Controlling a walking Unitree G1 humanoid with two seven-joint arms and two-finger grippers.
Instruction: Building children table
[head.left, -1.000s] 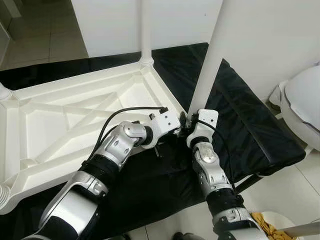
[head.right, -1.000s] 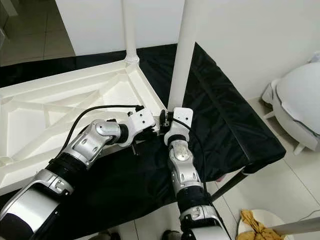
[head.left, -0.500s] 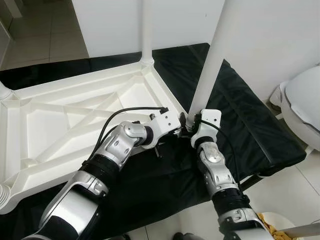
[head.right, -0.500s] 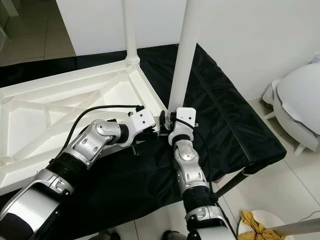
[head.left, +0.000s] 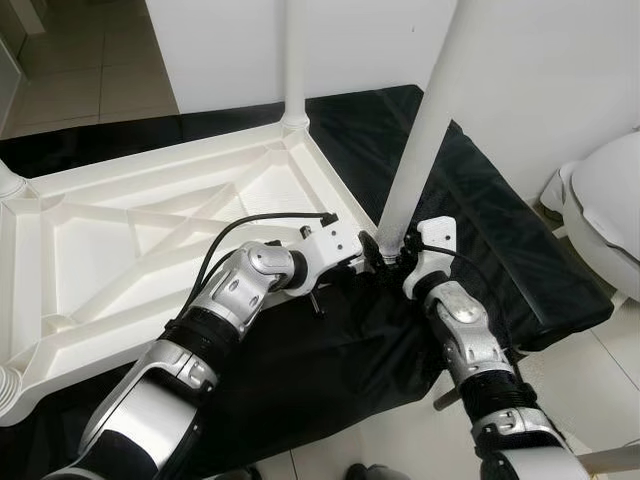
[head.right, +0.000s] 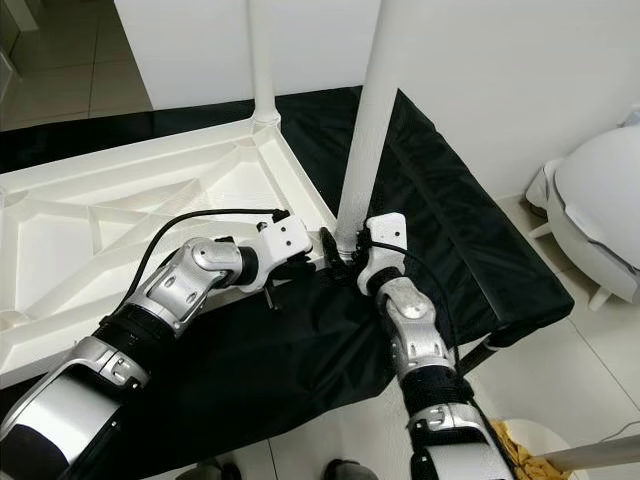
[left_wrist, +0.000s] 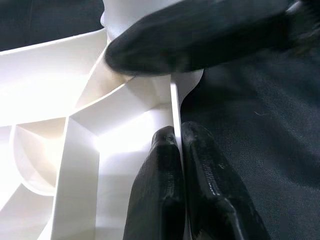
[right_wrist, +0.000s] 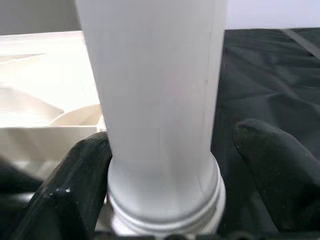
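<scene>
- A black cloth (head.left: 500, 250) is covering the whole work surface, draping down over its edges.
- The white plastic tabletop (head.left: 150, 240) is lying upside down on that cloth, ribbed underside facing up, taking up most of the left half of the scene.
- One white leg (head.left: 293, 60) is already standing upright in the far corner socket, and bits of two more legs are peeking in at the left edge.
- Another white leg (head.right: 368, 110) is standing at the near right corner of the tabletop, its threaded bottom end sitting right at the corner socket. Can't tell how far in it's seated.
- Off to the right on the tile floor, a white rounded thing (head.right: 600, 210) is sitting well apart from the action.
- The right gripper (right_wrist: 165, 175) is hugging the base of that near leg; its fingers (right_wrist: 75, 185) are spread, one touching the tube, the other standing a bit off it.
- The left gripper (left_wrist: 179, 150) is pinching the thin side wall of the tabletop just beside that same corner, fingers pressed together on the rim.
</scene>
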